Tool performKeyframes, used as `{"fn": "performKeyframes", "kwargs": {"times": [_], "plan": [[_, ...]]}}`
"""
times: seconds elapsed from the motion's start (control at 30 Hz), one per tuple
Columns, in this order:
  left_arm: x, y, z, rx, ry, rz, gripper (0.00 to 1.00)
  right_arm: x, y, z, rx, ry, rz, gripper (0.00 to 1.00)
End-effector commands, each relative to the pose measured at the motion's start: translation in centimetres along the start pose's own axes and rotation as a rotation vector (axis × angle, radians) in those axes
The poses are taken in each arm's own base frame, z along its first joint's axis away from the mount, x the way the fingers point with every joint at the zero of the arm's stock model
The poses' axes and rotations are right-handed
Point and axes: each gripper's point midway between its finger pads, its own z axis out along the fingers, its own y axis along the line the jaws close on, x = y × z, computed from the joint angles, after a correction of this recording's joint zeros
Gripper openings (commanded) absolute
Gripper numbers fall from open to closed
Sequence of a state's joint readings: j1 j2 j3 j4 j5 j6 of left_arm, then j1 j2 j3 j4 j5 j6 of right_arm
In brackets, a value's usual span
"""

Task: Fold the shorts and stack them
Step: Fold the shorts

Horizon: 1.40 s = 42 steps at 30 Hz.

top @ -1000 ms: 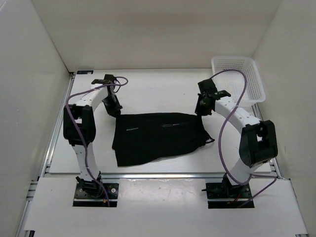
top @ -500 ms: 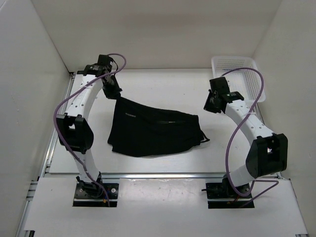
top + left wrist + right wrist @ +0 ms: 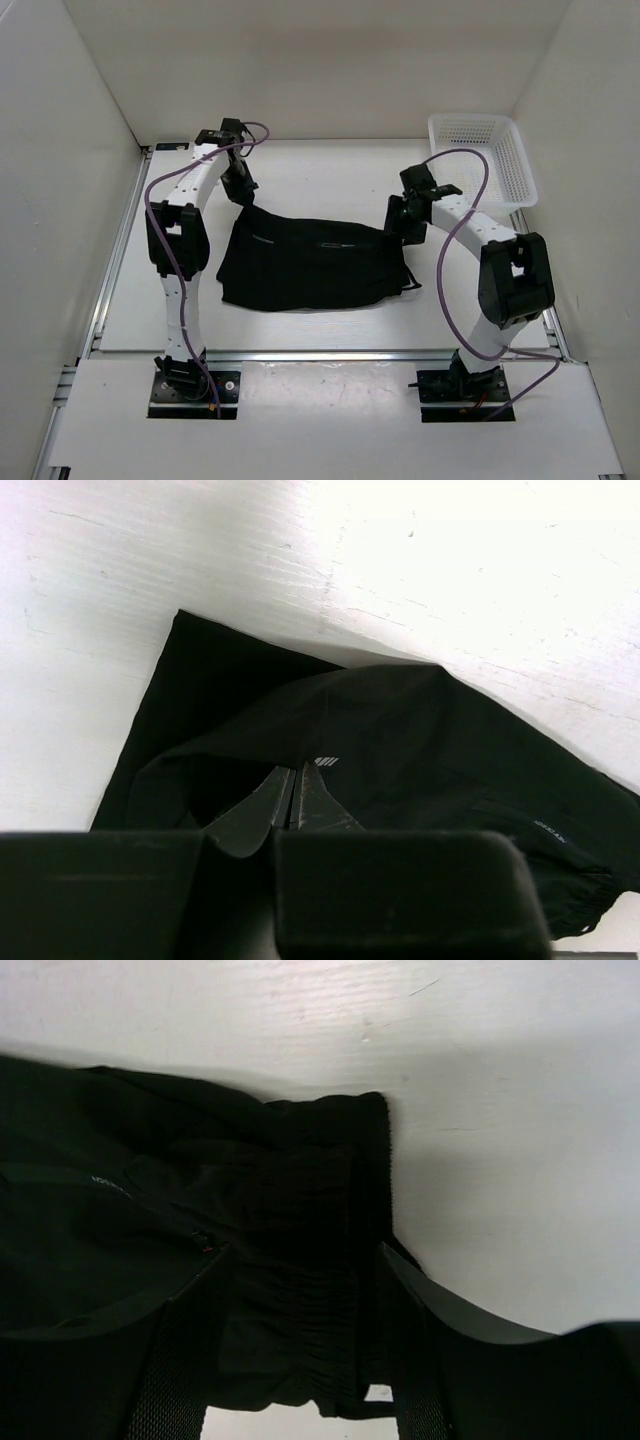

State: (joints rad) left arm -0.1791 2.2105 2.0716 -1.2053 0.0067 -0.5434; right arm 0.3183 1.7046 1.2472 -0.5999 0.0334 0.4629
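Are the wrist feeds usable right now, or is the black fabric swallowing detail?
Top external: sharp, evenly lit, shorts one flat black shape. Left wrist: table blown out white, folds faint. Right wrist: dim, right gripper barely separates from the fabric.

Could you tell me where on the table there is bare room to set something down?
Bare table lies behind the shorts, between the left gripper and right gripper, and in the strip between the shorts and the near edge. The far-right corner is crowded: the basket and the right arm.
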Motion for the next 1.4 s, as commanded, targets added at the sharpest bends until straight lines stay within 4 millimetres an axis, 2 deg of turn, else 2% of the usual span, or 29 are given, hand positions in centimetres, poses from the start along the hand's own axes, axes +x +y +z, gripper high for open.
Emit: {"fn": "performKeyframes", "kwargs": {"times": [0.0, 0.03, 0.1, 0.13, 0.17, 0.23, 0.37, 0.47, 0.53, 0.67, 0.7, 0.73, 0.77, 0.8, 0.83, 0.87, 0.9, 0.97, 1.0, 1.03, 1.07, 1.1, 1.13, 1.17, 1.2, 1.23, 1.3, 1.33, 1.37], "plan": [[-1.0, -0.6, -3.8, 0.040, -0.089, -0.002, 0.10, -0.4, 1.8, 0.6, -0.053, 0.005, -0.019, 0.63], [-1.0, -0.6, -3.8, 0.040, -0.089, -0.002, 0.10, -0.7, 2.0, 0.6, -0.060, -0.008, -0.006, 0.63], [-1.1, -0.6, -4.2, 0.045, -0.097, -0.002, 0.10, 0.0, 1.7, 1.1, -0.052, 0.007, 0.004, 0.54], [-0.9, -0.5, -4.2, 0.040, -0.089, -0.002, 0.10, -0.3, 1.9, 1.1, -0.059, -0.006, 0.014, 0.47], [-0.9, -0.5, -4.7, 0.046, -0.098, -0.002, 0.10, -0.3, 1.3, 0.9, -0.033, -0.022, 0.014, 0.23], [-1.1, -0.6, -6.0, 0.057, -0.118, 0.008, 0.10, -1.0, 1.0, 0.4, -0.016, -0.064, 0.025, 0.00], [-1.1, -0.2, -10.4, 0.078, -0.191, 0.025, 0.10, -2.1, 0.2, -2.6, 0.015, -0.161, 0.038, 0.00], [-1.1, -0.2, -12.6, 0.097, -0.224, 0.024, 0.10, -2.0, -0.8, -4.5, 0.059, -0.193, 0.051, 0.00], [-1.1, -0.6, -13.2, 0.120, -0.223, 0.036, 0.10, -1.8, -1.5, -5.4, 0.081, -0.211, 0.054, 0.00], [-2.5, -2.6, -12.1, 0.158, -0.221, 0.063, 0.10, -1.8, -2.5, -5.6, 0.105, -0.225, 0.091, 0.00], [-2.9, -2.8, -9.6, 0.136, -0.183, 0.062, 0.10, -1.8, -3.0, -4.7, 0.120, -0.208, 0.098, 0.00], [-3.4, -3.1, -8.5, 0.132, -0.176, 0.062, 0.10, -2.4, -2.7, -4.4, 0.116, -0.216, 0.099, 0.00], [-4.6, -4.0, -8.5, 0.158, -0.203, 0.077, 0.10, -3.4, -2.2, -3.8, 0.102, -0.243, 0.101, 0.00], [-5.1, -3.9, -5.0, 0.115, -0.167, 0.075, 0.10, -4.2, -2.2, -2.3, 0.120, -0.234, 0.081, 0.07], [-5.6, -3.9, -3.6, 0.097, -0.164, 0.073, 0.19, -4.8, -1.9, -1.6, 0.124, -0.227, 0.081, 0.20], [-5.8, -4.1, -2.4, 0.092, -0.155, 0.073, 0.29, -5.1, -2.1, -1.1, 0.143, -0.215, 0.071, 0.32], [-6.0, -4.8, -0.8, 0.118, -0.133, 0.076, 0.48, -5.5, -1.8, -0.6, 0.150, -0.203, 0.070, 0.40], [-5.9, -4.8, -1.3, 0.116, -0.129, 0.076, 0.55, -5.7, -1.3, -1.2, 0.144, -0.223, 0.060, 0.57], [-4.9, -4.0, -0.9, 0.086, -0.098, 0.074, 0.58, -5.7, -0.4, -2.7, 0.117, -0.253, 0.047, 0.66], [-6.0, -3.9, -4.0, 0.096, -0.189, 0.072, 0.64, -5.0, -0.3, -3.1, 0.110, -0.253, 0.038, 0.74], [-5.8, -3.5, -5.0, 0.094, -0.213, 0.081, 0.65, -4.8, 0.2, -3.9, 0.088, -0.262, 0.031, 0.77], [-4.8, -1.5, -4.1, 0.056, -0.180, 0.073, 0.69, -4.8, 1.1, -5.6, 0.054, -0.299, 0.019, 0.79], [-5.0, -1.0, -7.3, 0.084, -0.241, 0.060, 0.69, -3.9, 1.1, -6.1, 0.052, -0.292, 0.010, 0.81], [-4.7, -0.1, -8.1, 0.082, -0.248, 0.048, 0.69, -4.0, 1.1, -7.6, 0.032, -0.326, 0.014, 0.82], [-3.5, 2.2, -7.3, 0.039, -0.206, 0.023, 0.69, -3.0, 1.1, -8.0, 0.031, -0.314, 0.013, 0.82], [-3.2, 3.2, -8.9, 0.031, -0.238, 0.021, 0.67, -2.1, 0.5, -8.0, 0.039, -0.301, 0.012, 0.83], [-1.8, 4.7, -8.4, 0.004, -0.218, 0.024, 0.65, -0.9, 0.0, -9.3, 0.031, -0.293, 0.010, 0.83], [0.2, 6.2, -7.4, -0.023, -0.173, 0.030, 0.65, -0.3, -0.3, -9.5, 0.035, -0.286, 0.009, 0.83], [1.2, 6.6, -6.7, -0.024, -0.150, 0.031, 0.65, 0.4, -1.0, -9.8, 0.047, -0.287, 0.010, 0.83]]}}
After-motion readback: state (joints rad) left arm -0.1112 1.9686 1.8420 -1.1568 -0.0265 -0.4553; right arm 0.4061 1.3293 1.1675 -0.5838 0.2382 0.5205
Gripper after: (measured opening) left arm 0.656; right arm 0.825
